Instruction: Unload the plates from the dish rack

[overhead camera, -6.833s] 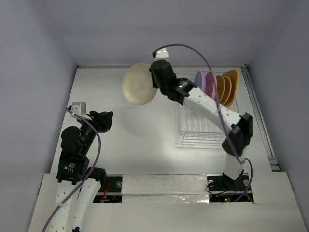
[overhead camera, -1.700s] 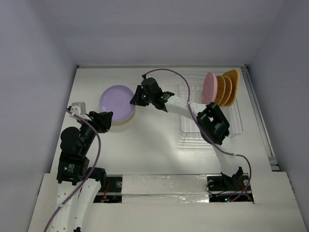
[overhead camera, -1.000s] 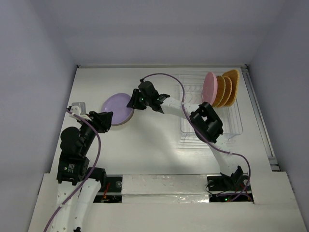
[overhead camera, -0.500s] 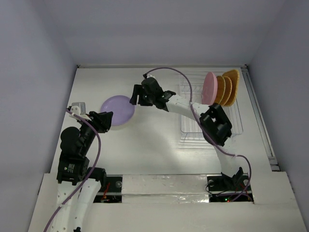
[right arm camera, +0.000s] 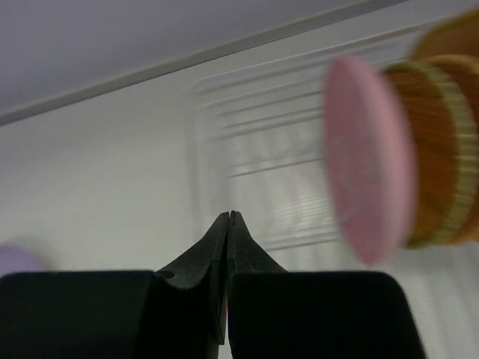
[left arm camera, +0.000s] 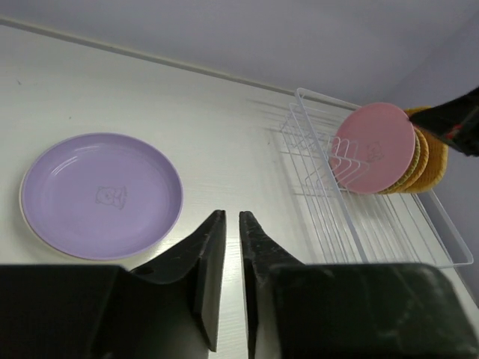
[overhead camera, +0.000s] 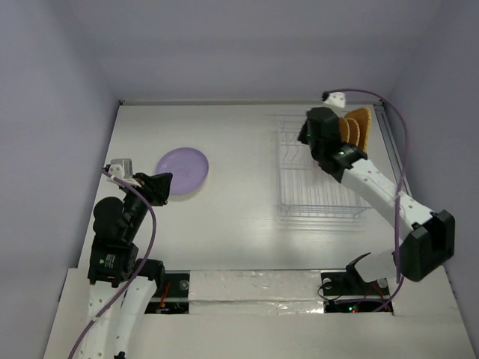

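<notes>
The lavender plate [overhead camera: 182,169] lies flat on the table at the left; in the left wrist view [left arm camera: 101,194] a cream rim [left arm camera: 23,218] shows under it. The white wire dish rack [overhead camera: 322,187] stands at the right. At its far end the pink plate [left arm camera: 374,147] and the orange woven plates [overhead camera: 358,131] stand upright. My right gripper [overhead camera: 306,135] is shut and empty, above the rack's far end, just left of the pink plate [right arm camera: 367,179], which my arm hides from above. My left gripper [overhead camera: 163,182] is near the lavender plate's near-left edge, jaws almost together, holding nothing.
The back wall runs just behind the rack [right arm camera: 254,149]. The table's right rail [overhead camera: 400,179] lies beside the rack. Bare table [overhead camera: 239,179] lies between the lavender plate and the rack.
My right gripper carried the cream plate, then set the lavender plate down at the left, let go, and swung back right to the rack's far end. My left arm stayed still.
</notes>
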Motion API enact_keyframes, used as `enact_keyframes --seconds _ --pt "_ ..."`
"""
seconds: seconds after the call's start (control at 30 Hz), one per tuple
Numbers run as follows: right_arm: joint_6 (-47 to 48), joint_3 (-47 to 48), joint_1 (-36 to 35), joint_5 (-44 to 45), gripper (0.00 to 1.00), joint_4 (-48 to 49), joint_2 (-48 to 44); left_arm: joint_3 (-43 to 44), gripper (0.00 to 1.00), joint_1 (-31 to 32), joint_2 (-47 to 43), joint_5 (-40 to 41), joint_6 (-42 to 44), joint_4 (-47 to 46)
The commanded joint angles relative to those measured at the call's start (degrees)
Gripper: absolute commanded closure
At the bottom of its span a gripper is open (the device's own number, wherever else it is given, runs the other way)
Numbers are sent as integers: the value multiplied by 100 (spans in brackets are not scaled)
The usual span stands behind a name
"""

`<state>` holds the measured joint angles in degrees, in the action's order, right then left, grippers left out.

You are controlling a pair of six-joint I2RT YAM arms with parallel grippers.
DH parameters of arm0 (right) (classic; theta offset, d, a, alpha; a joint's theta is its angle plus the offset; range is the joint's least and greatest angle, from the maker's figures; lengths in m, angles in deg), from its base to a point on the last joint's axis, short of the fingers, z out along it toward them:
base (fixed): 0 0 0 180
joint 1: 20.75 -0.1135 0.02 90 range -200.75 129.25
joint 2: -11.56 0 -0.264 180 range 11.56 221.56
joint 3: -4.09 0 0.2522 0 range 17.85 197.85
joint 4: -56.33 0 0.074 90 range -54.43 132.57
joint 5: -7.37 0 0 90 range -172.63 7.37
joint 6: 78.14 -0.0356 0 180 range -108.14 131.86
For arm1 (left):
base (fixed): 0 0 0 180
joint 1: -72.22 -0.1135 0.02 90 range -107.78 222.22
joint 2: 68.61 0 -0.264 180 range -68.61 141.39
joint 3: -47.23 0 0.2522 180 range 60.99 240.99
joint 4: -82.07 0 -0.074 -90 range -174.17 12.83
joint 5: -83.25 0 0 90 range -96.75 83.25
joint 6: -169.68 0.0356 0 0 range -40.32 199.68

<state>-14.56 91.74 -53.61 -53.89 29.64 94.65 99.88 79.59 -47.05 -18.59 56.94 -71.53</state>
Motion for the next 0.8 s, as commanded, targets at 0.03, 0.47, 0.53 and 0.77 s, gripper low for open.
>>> enact_keyframes --seconds 0.03,0.47,0.53,0.77 --pt "593 -559 691 1239 100 -438 -688 -57 93 -35 -38 -3 15 -298" --pt "928 -86 1432 1257 42 -772 417 -31 86 -87 15 50 15 -262" --pt "945 98 1484 1442 48 -729 689 -31 86 -87 15 32 24 -271" --pt "1164 627 1484 1548 77 -1045 1095 -31 85 -87 6 32 24 -263"
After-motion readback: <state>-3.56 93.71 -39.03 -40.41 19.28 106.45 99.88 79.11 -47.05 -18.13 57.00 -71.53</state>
